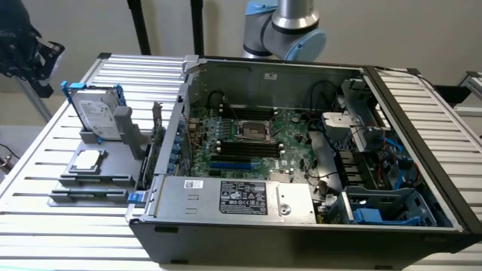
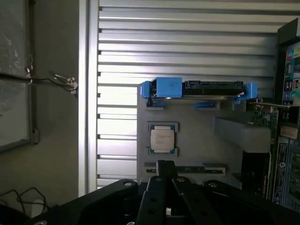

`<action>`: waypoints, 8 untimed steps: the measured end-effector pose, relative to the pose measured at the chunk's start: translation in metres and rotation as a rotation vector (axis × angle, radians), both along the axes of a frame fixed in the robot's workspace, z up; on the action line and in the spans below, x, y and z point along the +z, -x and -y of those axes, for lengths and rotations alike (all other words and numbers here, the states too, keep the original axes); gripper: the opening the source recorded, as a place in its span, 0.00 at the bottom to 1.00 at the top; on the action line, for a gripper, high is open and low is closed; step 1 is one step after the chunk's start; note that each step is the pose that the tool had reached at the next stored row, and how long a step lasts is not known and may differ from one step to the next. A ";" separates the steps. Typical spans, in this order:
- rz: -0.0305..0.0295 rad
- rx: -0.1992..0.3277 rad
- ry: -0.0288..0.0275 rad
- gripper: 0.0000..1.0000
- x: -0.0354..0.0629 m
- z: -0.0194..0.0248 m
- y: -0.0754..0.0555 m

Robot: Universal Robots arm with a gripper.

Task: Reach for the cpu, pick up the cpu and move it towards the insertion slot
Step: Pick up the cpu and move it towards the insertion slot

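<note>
The cpu (image 1: pixel 89 160) is a small silver square lying flat in a grey holder (image 1: pixel 113 169) on the slatted table, at the exterior view's left, outside the computer case. From the wrist camera the cpu (image 2: pixel 162 138) lies some way off beyond my gripper (image 2: pixel 165 165), whose dark fingers meet at their tips, shut on nothing. The insertion slot (image 1: pixel 254 131) is the shiny-framed square socket on the green motherboard inside the open case. The arm's grey and blue joints (image 1: pixel 290 28) rise behind the case's back wall.
A silver hard drive in a blue frame (image 1: pixel 98 116) stands on edge just behind the cpu, seen edge-on from the wrist as the hard drive (image 2: pixel 201 89). The case's side wall (image 1: pixel 169 147) separates the holder from the motherboard. Black memory slots (image 1: pixel 249 148) flank the socket.
</note>
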State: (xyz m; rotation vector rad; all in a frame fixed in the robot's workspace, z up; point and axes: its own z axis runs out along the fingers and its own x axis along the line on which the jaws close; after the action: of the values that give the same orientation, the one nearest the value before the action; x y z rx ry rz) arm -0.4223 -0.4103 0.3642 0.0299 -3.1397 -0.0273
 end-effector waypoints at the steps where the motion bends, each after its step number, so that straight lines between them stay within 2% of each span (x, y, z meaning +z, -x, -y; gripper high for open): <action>1: -0.0002 0.000 0.0016 0.11 0.0000 0.0000 0.000; 6: -0.0003 0.000 0.0019 0.12 0.0001 0.0002 0.001; 7: -0.0002 0.000 0.0018 0.18 0.0000 0.0003 0.001; 8: -0.0002 0.000 0.0018 0.18 0.0000 0.0003 0.001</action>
State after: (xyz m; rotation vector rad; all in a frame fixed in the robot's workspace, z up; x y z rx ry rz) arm -0.4232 -0.4106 0.3642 0.0299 -3.1395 -0.0245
